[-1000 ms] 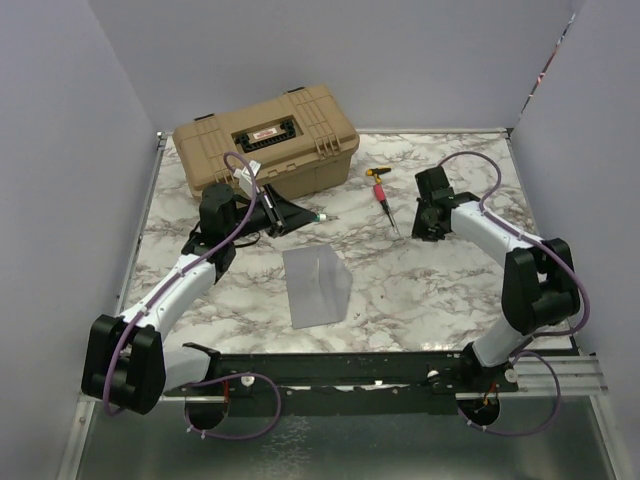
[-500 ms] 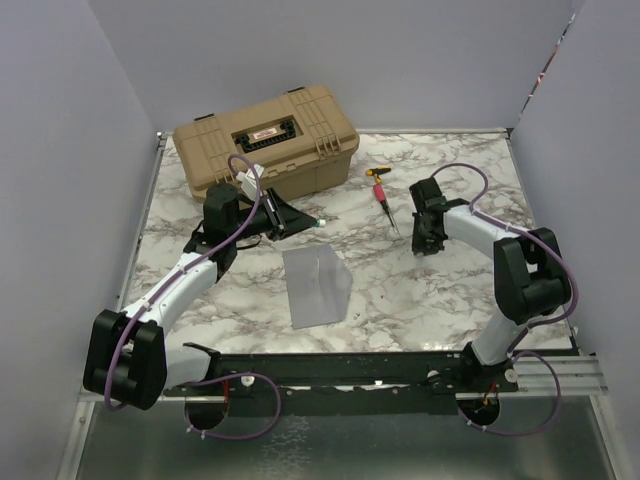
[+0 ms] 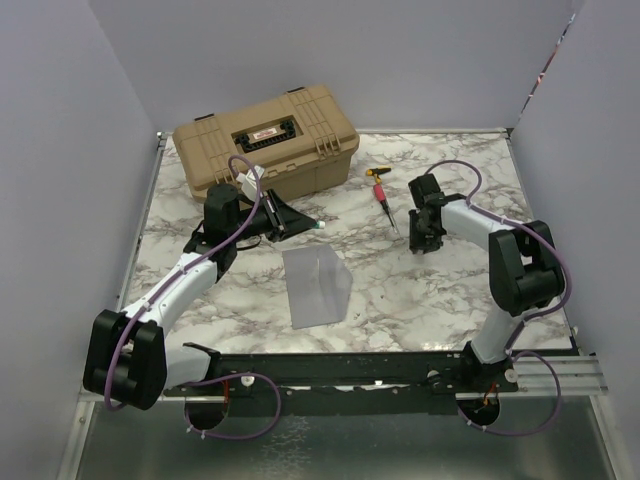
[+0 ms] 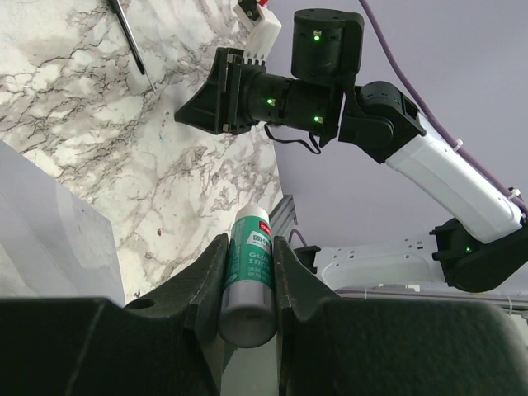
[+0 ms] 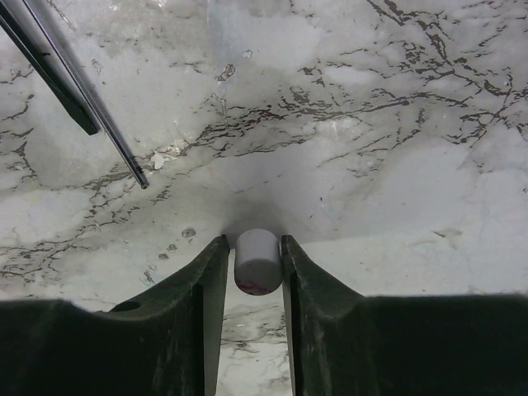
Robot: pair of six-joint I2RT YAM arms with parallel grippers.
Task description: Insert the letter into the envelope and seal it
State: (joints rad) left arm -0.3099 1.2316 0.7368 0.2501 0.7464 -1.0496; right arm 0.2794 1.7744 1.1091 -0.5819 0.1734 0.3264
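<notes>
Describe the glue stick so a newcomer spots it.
Find the tan case at the back left of the marble table; just in front of it hovers the left end effector. Clamped between its fingers is the glue stick: a grey-white tube with a green label, unlike the grey-lilac paper envelope nearby.

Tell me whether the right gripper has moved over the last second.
Yes. The right gripper has shifted slightly left, opening near the red-handled screwdriver, which has not moved.
</notes>
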